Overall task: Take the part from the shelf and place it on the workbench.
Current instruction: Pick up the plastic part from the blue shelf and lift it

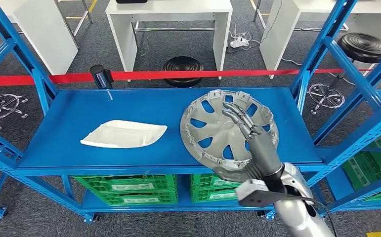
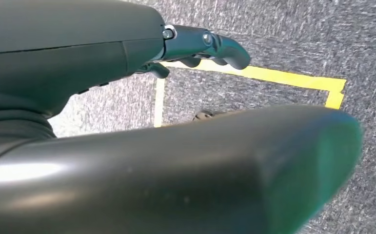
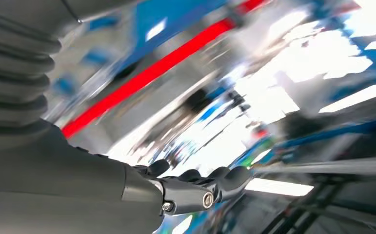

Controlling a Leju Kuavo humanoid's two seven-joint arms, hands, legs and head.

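A silver hubcap (image 1: 213, 126) lies tilted on the right half of the blue shelf board (image 1: 74, 116), its near rim hanging over the front edge. My right hand (image 1: 252, 143) is above it, open and empty. The right wrist view is motion-blurred and shows the right hand (image 3: 195, 187) against streaks of blue and red. My left hand (image 2: 200, 46) hangs over grey floor with nothing in it, fingers slightly bent.
A white flat moulded part (image 1: 124, 134) lies on the left half of the shelf. Blue uprights (image 1: 317, 54) stand on both sides. Green crates (image 1: 129, 187) fill the level below. Beyond it run a red barrier tape (image 1: 178, 75), a black stool (image 1: 183, 66) and white tables (image 1: 168, 10).
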